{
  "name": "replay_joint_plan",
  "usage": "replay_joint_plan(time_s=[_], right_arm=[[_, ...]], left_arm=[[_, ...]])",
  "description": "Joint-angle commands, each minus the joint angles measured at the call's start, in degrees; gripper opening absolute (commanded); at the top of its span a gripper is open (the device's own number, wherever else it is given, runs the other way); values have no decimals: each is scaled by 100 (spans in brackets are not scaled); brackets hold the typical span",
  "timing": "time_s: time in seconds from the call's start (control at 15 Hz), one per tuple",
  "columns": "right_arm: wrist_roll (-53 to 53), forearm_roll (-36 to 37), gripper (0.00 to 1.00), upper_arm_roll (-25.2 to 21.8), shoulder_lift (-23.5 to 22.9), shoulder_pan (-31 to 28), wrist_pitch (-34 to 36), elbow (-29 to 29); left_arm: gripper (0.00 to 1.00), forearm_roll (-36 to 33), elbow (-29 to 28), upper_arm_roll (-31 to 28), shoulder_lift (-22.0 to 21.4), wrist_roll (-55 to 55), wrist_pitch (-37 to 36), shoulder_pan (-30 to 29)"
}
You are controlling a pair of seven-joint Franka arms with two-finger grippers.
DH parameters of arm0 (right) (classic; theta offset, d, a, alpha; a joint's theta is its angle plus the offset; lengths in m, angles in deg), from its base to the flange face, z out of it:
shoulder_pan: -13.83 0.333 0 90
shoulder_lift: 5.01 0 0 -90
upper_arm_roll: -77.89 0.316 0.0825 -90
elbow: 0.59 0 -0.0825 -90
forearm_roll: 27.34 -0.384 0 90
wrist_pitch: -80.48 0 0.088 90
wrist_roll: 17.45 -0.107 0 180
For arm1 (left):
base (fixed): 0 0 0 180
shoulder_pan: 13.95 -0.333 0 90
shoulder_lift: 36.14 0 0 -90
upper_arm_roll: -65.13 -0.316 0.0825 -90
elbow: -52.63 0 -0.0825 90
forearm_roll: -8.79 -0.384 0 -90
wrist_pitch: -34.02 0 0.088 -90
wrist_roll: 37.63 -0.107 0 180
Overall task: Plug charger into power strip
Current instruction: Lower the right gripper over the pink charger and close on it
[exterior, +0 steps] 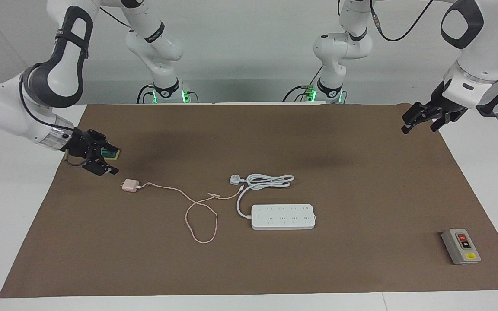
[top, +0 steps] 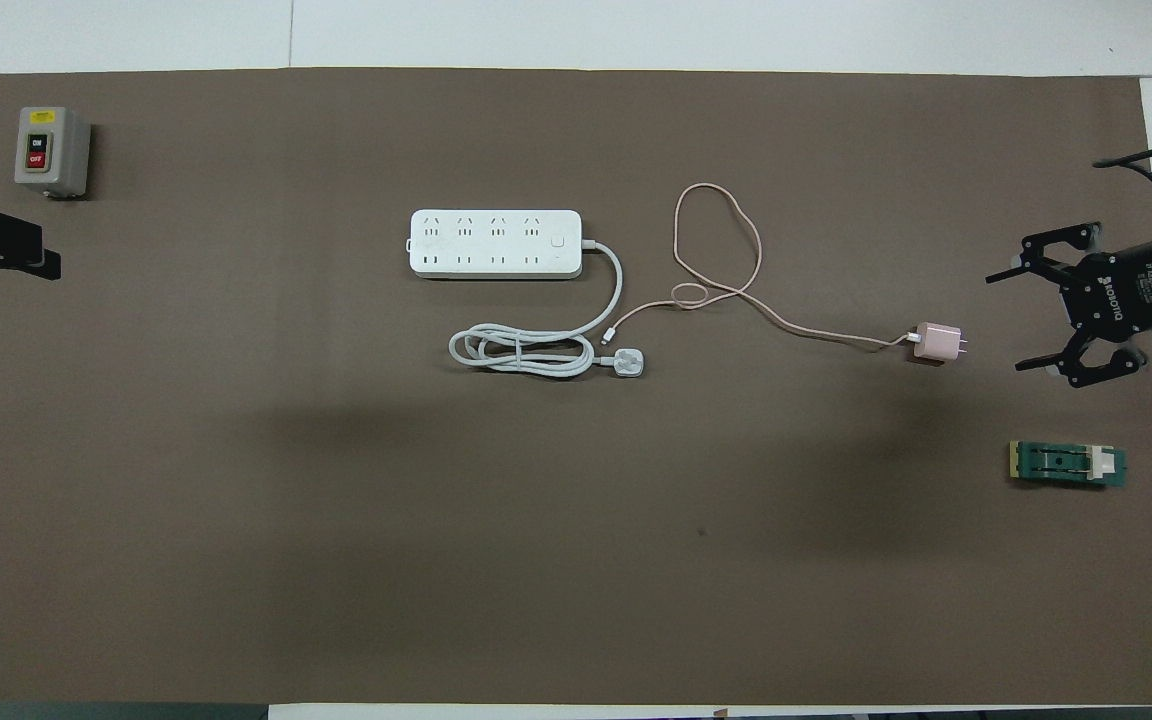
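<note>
Right gripper (exterior: 108, 160), jaws spread and empty, sits mid-left of the facing view, near the charger (exterior: 129, 185). Advise a level approach, pinching the cube's flat sides, clear of its cable. Power strip (exterior: 283, 217) lies centre. Left gripper (exterior: 419, 122) waits upper right, open.

We see two big robot arms with smooth white shells and dark grey rounded patches at the joints. Thin black cables loop along them. Small green lights glow at their round bases. Each arm ends in a silver ring and a black metal claw with tiny white letters.
</note>
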Motion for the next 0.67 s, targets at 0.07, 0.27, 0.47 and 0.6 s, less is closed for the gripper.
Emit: replay_joint_plan(time_s=[0.07, 0.27, 0.47, 0.6], right_arm=[[-51, -559, 100, 46, -188, -379, -178, 254], [45, -682, 100, 46, -540, -432, -195, 246], [194, -691, 100, 46, -751, -423, -423, 246], [448, -709, 100, 46, -961, -432, -590, 263]], left_arm=[[100, 15, -183, -54, -151, -34, 40, 92], [100, 15, -192, -54, -159, -34, 39, 92], [100, 15, -191, -45, -159, -34, 13, 92], [100, 15, -174, -37, -151, -34, 40, 179]])
